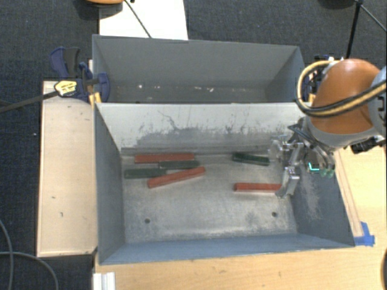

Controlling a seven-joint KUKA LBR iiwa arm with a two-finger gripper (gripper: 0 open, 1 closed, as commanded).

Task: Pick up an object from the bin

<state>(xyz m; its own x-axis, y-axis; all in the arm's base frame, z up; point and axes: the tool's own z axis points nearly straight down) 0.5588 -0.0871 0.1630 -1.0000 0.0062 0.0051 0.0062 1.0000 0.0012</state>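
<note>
My gripper (291, 174) hangs low at the right side of the bin, close to the right wall. Its tip is at the right end of a short red-brown stick (256, 187) that lies flat on the bin floor. Whether it touches that stick I cannot tell. A short dark green stick (250, 158) lies just behind, to the left of the gripper's upper part.
On the left half of the floor lie four sticks close together: two red-brown ones and two dark green ones. The arm with its orange cover and cables leans in over the right rim.
</note>
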